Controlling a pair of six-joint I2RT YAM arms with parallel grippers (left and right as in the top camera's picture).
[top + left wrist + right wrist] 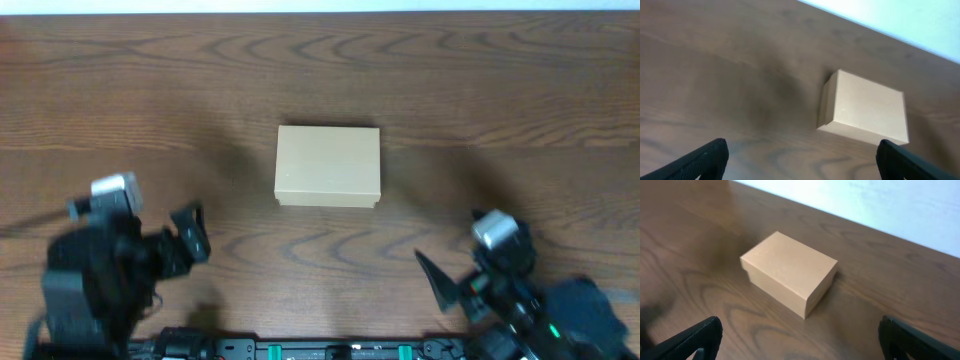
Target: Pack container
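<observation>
One box [328, 166] is seen on the wooden table [500, 90], near the middle, with its lid closed flat on top. It is a small tan cardboard box, plain and without marks, and nothing else is seen around it.

Both grippers are set back from the box, toward the near edge of the table. The left gripper [185, 240] is found to the left of the box and the right gripper [450, 280] to the right, each well apart from it. In both wrist views the fingers are spread wide at the bottom corners of the picture, and nothing is held between them. The box is seen in front of each gripper, untouched.

The box is judged to be light and rather stiff, but thin cardboard can be dented if it is squeezed hard. Its surface looks smooth and matte, so some slipping is possible under a weak grip. It is not shown whether anything is inside. If the box must be moved, it is best taken across its two short sides, low on the body and under the rim of the lid, so that the lid is not pulled up. If the lid must be opened, its front edge could be lifted by one finger while the body is held down by the other gripper.
</observation>
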